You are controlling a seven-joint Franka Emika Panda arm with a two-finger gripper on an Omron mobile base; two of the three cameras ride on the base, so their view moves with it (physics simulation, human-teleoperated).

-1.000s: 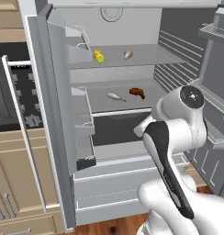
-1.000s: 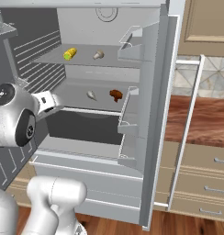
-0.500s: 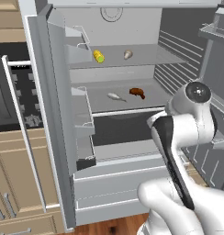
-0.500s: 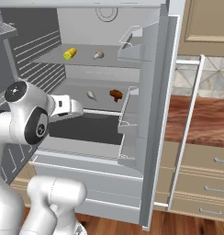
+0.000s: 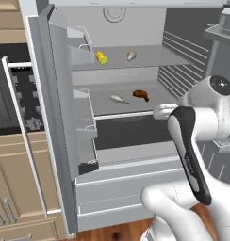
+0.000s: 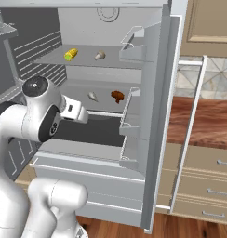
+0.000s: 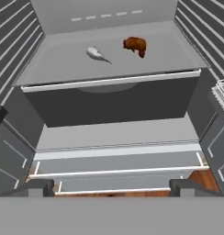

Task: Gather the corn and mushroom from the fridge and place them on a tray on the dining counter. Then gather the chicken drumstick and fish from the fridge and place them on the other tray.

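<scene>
In the open fridge [image 5: 135, 155], the yellow corn [image 5: 101, 57] and the pale mushroom [image 5: 131, 55] lie on the upper shelf. One shelf down, the small grey fish [image 7: 97, 53] lies left of the brown chicken drumstick [image 7: 135, 45]. Both also appear from the right, the fish [image 6: 92, 96] beside the drumstick [image 6: 117, 95]. My gripper [image 7: 111, 188] is open and empty. It hangs in front of the fridge, level with the dark gap under the fish shelf, well short of the food. Its white hand [image 5: 161, 112] points into the fridge.
An open fridge door with shelf bins [image 5: 84, 136] stands at the left of the opening, also seen from the other side [image 6: 134, 121]. Closed drawers sit below my hand. Wooden cabinets [image 6: 203, 176] and a wood counter [image 6: 213, 121] lie to the right.
The arm has swung to the right and the hand has moved toward the fridge opening, level with the middle shelf. The jaws have stayed open and the food has not moved.
</scene>
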